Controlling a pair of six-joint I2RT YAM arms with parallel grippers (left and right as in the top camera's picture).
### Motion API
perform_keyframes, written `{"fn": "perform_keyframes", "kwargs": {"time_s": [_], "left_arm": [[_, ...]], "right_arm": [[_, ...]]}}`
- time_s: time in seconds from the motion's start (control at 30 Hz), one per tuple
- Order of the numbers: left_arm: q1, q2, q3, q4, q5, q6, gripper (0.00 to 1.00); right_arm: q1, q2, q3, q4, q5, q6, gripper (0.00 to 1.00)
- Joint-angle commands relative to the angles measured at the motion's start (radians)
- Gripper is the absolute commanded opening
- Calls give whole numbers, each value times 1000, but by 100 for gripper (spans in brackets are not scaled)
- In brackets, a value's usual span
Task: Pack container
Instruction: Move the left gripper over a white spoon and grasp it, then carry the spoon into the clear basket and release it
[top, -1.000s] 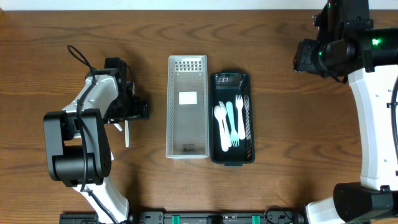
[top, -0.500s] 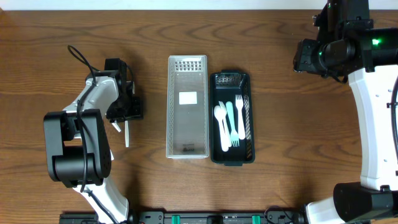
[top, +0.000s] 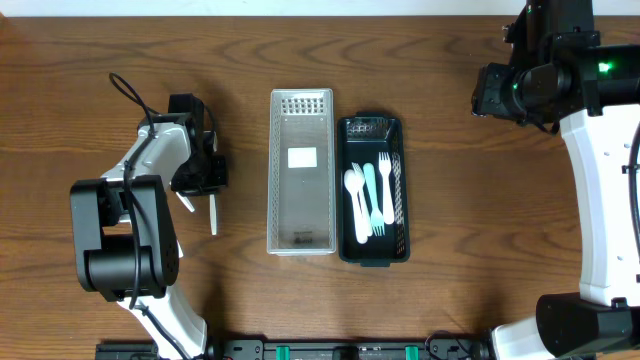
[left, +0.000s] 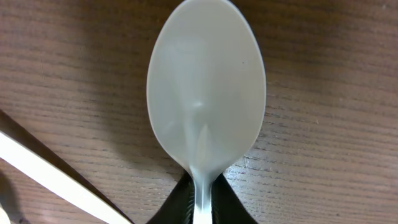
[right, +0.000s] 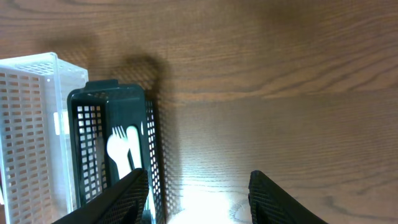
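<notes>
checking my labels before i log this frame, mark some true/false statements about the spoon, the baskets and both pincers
1. The left pincer is shut on the white spoon. True.
2. The white basket holds forks. False: it holds no cutlery; the forks lie in the dark basket.
3. The right pincer grips a fork. False: it is open and empty.
4. The two baskets stand side by side. True.
5. A second white utensil lies on the table near the spoon. True.

Cutlery (top: 370, 198) in basket (top: 373, 258) right of tray (top: 301, 208)
</notes>
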Motion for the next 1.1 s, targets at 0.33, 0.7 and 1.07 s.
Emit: {"fn": "perform_keyframes", "kwargs": {"time_s": [0.33, 0.7, 1.07], "left_arm": [[-48, -89, 135, -215, 3, -34, 6], [-397, -319, 297, -264, -19, -125, 6], [-541, -108, 284, -146, -15, -208, 6]], "right_arm": [[-23, -2, 5, 3, 42, -1, 55], [-89, -2, 5, 8, 41, -2, 56], [-89, -2, 5, 6, 37, -2, 56]]}}
